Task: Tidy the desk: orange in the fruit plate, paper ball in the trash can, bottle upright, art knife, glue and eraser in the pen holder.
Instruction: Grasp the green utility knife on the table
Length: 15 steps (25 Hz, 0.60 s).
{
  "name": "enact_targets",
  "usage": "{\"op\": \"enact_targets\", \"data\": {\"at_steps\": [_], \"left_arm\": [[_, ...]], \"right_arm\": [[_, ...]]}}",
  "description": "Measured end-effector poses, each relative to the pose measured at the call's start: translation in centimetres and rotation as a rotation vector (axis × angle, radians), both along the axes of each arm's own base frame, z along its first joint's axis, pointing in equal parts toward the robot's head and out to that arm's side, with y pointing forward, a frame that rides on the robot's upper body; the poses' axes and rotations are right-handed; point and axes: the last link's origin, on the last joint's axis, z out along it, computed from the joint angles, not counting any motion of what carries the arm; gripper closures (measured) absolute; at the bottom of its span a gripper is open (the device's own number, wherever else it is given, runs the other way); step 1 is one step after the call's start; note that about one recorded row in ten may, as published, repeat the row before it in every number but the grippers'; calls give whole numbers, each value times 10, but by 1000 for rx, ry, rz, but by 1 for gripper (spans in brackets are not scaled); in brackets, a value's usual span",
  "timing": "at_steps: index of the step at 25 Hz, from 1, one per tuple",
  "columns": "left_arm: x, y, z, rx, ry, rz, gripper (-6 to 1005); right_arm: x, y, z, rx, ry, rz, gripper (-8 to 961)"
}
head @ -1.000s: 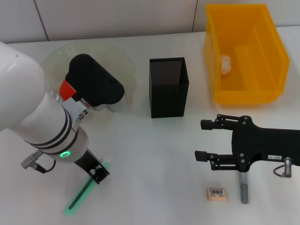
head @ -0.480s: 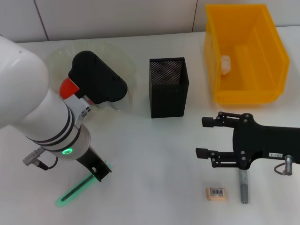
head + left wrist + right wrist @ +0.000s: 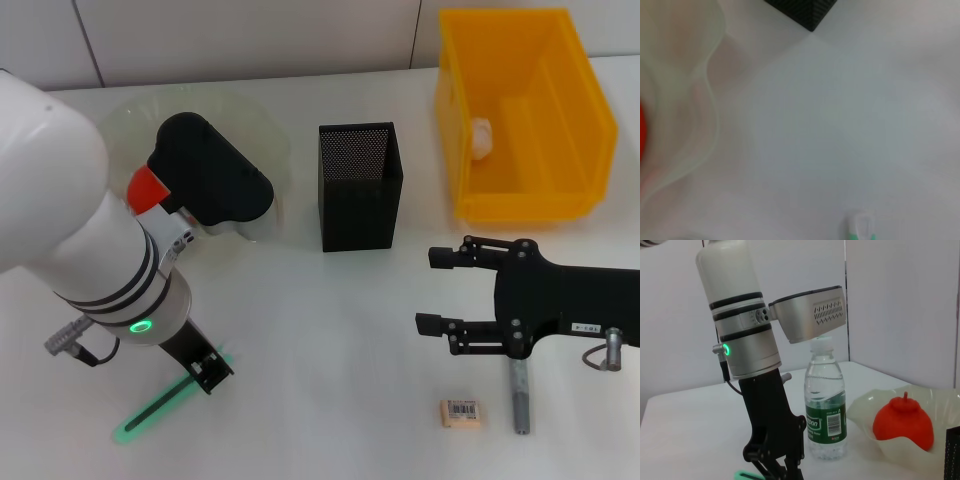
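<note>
The left gripper is low over the table, its fingers clenched on the upper end of the green art knife. The right gripper hovers released, jaws spread, above the eraser and glue. Behind stand the pen holder, the fruit plate with the orange, and the upright bottle.

Left gripper is down at the green art knife on the surface, its grip hidden. Right gripper hovers, jaws spread, above the eraser and grey glue stick. Pen holder stands centre; paper ball sits in the yellow bin.
</note>
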Motion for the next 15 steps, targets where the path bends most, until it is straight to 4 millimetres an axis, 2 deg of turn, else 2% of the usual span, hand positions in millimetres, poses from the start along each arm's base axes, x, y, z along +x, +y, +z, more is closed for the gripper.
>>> {"op": "enact_targets", "data": {"at_steps": [3, 8, 15], "left_arm": [[0, 0, 0, -6, 7, 2, 874], [0, 0, 0, -9, 8, -3, 739], [1, 2, 0, -8, 3, -18, 744]], "right_arm": [[0, 0, 0, -1, 0, 1, 186], [-1, 1, -1, -3, 2, 1, 186], [0, 0, -1, -5, 4, -1, 187]]}}
